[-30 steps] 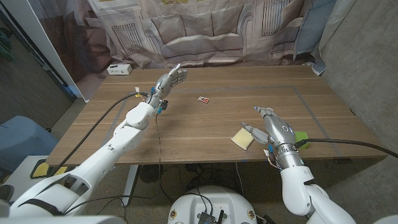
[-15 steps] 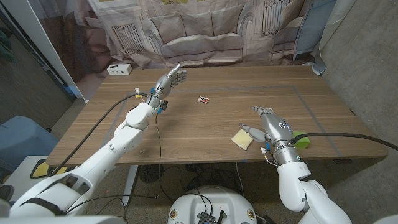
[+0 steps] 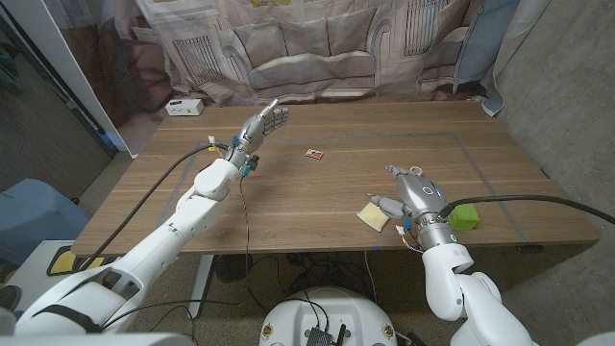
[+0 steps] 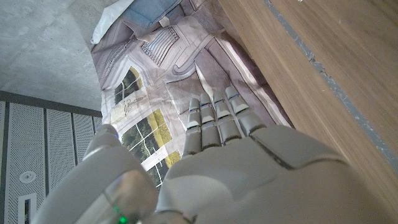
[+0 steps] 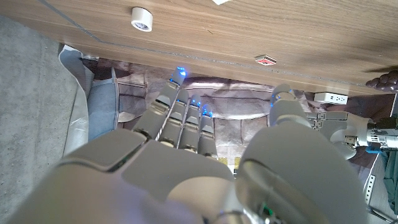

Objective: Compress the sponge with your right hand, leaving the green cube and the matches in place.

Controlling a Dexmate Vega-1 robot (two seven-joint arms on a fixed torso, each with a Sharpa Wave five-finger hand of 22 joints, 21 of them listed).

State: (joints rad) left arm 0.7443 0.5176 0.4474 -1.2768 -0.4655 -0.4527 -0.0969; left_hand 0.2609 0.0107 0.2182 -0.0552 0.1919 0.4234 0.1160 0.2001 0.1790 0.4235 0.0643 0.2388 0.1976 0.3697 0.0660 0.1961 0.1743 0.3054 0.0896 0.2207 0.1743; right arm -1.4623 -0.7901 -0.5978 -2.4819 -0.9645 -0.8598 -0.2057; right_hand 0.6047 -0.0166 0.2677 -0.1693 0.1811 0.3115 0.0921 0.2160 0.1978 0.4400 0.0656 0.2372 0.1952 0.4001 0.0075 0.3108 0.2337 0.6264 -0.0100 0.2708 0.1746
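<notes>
From the head view, my right hand (image 3: 415, 197) hovers over the near right part of the table (image 3: 384, 144), fingers apart and holding nothing. The sponge (image 3: 374, 215), a pale yellow block, lies just beside it on the side toward my left, near the table's front edge; I cannot tell whether my thumb touches it. The green cube (image 3: 465, 216) sits just beside my right wrist on the outer side, also close to the front edge. The matches (image 3: 313, 153), a small red-and-white box, lie flat near the table's middle, well apart from both hands. My left hand (image 3: 263, 123) is raised over the far left part of the table, fingers extended and a little apart, holding nothing. A white box (image 3: 183, 107) rests at the far left corner. A printed cloth (image 3: 317, 48) hangs behind the table.

In the left wrist view, I see the palm side of my left hand (image 4: 217, 162), fingers (image 4: 214, 121) straight and close side by side, nothing in them. The wooden table (image 4: 336, 56) and the cloth (image 4: 161, 68) lie beyond.

In the right wrist view, the palm side of my right hand (image 5: 186, 168) shows with fingers (image 5: 183, 121) reaching out, the thumb (image 5: 289, 115) standing apart, empty. Beyond are the table (image 5: 249, 25), the matches (image 5: 265, 60) and a small roll of white tape (image 5: 142, 18). My left hand (image 5: 382, 82) shows at the edge.
</notes>
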